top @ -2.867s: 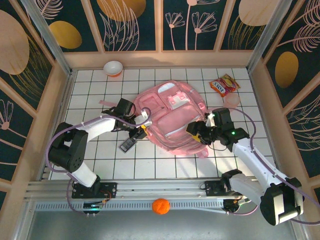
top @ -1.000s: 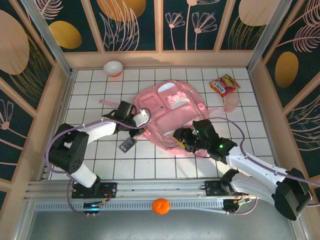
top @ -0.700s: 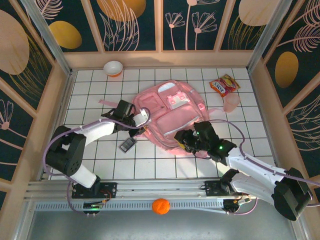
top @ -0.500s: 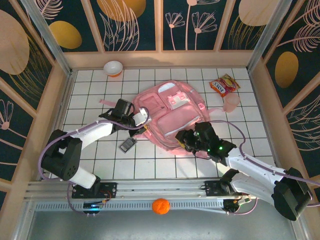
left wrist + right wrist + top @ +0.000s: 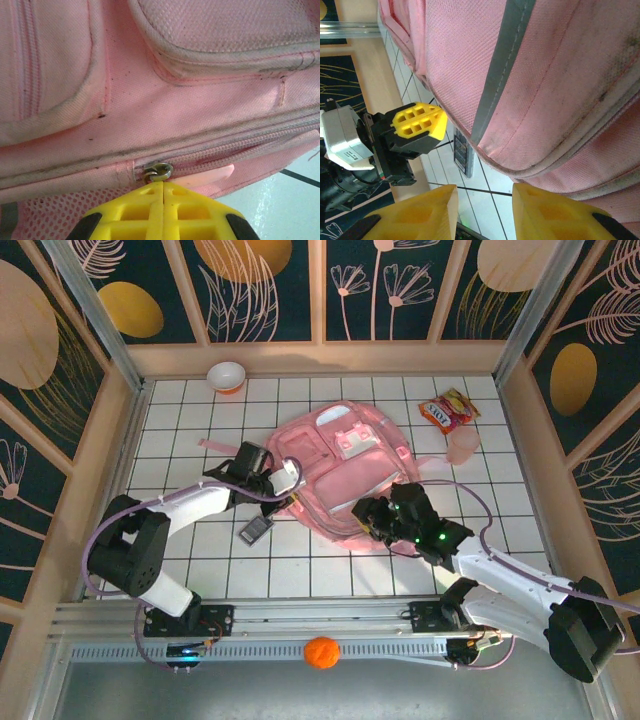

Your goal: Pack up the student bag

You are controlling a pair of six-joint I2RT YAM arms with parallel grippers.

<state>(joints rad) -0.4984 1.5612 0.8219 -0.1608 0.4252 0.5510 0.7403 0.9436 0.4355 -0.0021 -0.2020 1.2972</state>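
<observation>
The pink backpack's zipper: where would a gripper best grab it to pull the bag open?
Probably the flat pink pull tab trailing from the metal slider on the student bag. It lies along the zip line, thin and flat, so come from the bag's outer edge, where the shut left gripper sits, pinching its two faces.

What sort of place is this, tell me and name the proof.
Probably a staged robot test cell: white tiled table fenced by leaf-patterned panels, two arms bolted to a metal rail, the student bag laid out.
</observation>
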